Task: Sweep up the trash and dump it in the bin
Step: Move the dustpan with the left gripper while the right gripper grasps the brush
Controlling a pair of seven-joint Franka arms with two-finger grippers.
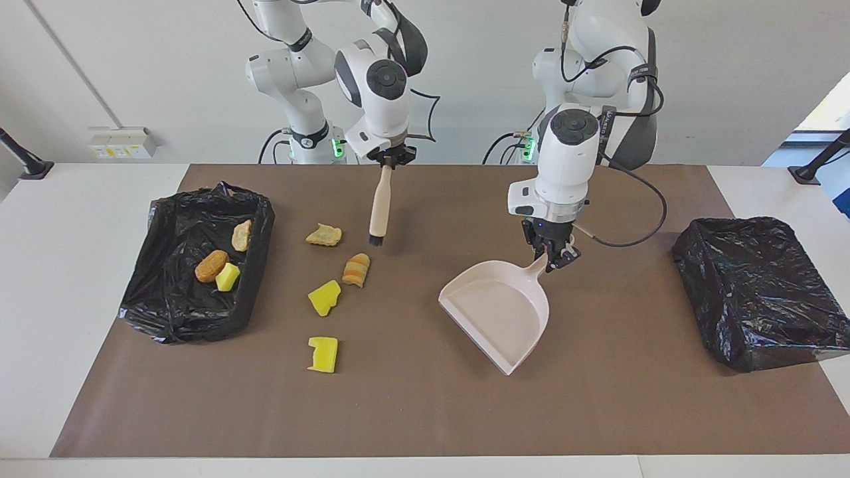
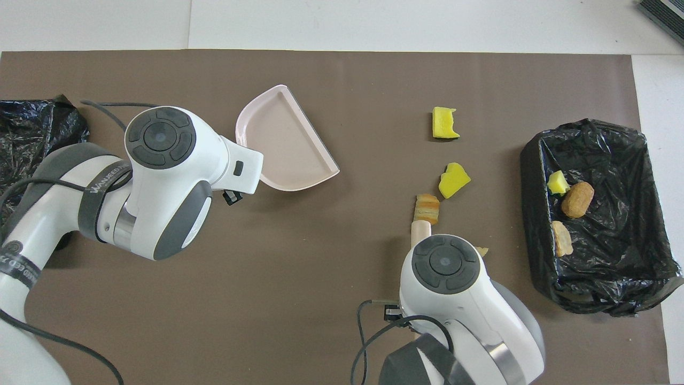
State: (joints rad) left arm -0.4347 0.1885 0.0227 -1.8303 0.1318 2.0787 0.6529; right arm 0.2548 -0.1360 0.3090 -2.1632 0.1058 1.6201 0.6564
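Four loose scraps [image 1: 325, 292] lie toward our right gripper [image 1: 388, 159], pinching the beige wooden brush [image 1: 379, 206]; our left gripper [image 1: 556, 257] pinches the pink plastic dustpan [image 1: 499, 312], its mouth turned toward them.

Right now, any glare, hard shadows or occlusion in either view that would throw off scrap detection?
Facing view: even light, soft shadows under the dustpan and brush; the bin liner glints a little. Overhead view: the right arm's wrist hides most of the tan scrap and brush; the left arm's wrist covers the dustpan's handle.

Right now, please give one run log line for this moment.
left gripper: shut on dustpan handle | right gripper: shut on brush | four scraps on mat, three in bin
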